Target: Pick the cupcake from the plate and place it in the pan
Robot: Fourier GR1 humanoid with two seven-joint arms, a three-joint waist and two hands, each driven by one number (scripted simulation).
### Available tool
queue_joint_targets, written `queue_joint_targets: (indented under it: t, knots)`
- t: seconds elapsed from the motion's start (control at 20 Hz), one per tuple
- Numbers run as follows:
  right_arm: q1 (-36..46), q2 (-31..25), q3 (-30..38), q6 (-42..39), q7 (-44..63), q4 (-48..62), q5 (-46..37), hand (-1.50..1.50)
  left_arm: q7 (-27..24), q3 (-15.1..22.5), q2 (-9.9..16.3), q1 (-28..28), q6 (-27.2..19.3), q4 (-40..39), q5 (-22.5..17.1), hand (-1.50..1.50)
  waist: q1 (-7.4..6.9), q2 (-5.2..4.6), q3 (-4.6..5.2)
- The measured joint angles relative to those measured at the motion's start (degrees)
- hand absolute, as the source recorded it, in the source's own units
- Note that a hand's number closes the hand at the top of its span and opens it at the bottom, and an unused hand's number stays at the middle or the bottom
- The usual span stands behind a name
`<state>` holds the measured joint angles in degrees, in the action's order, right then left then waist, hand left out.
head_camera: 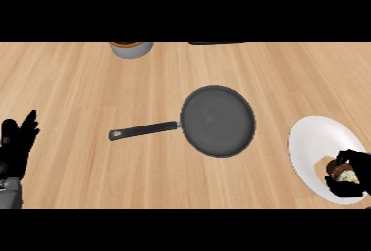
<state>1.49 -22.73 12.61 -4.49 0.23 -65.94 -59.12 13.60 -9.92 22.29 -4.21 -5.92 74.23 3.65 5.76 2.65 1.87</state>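
Observation:
A dark grey pan (217, 120) lies in the middle of the wooden counter, its black handle (144, 131) pointing left. A white plate (313, 142) sits at the right edge. On the plate's lower right part is the cupcake (340, 171), brown with pale topping, partly hidden. My right hand (357, 172) is over the plate with its fingers and thumb curled round the cupcake. My left hand (16, 147) rests open at the far left edge, fingers up, well away from the pan.
A grey cup or pot (131, 49) with an orange top stands at the counter's back edge, left of centre. A dark object (216, 43) barely shows at the back edge. Bare wood lies between the pan and the plate.

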Motion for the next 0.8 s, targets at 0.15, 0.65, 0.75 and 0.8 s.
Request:
queue_joint_targets:
  t: [0.15,0.65,0.75,0.8]
  knots:
    - [-5.16,5.06,2.07,3.24,7.82,-4.82,-0.19,1.50,0.17,-0.69,0.23,1.20,-0.24,0.22,-0.23,0.00,1.49,0.62,0.72]
    - [-13.57,19.50,-5.07,18.25,24.46,-30.81,-10.74,1.50,0.16,-1.08,0.62,1.74,0.25,1.12,-0.66,0.00,0.49,-0.39,-0.82]
    - [-14.97,20.73,-9.17,19.40,28.32,-36.54,-13.72,1.50,0.03,-0.81,0.76,1.48,0.69,1.40,-0.65,0.00,-0.38,-0.73,-1.03]
    - [-15.64,21.15,-11.61,19.69,30.78,-39.10,-15.32,1.50,-0.03,-0.64,0.75,1.18,0.78,1.44,-0.57,0.00,-0.81,-0.94,-1.11]
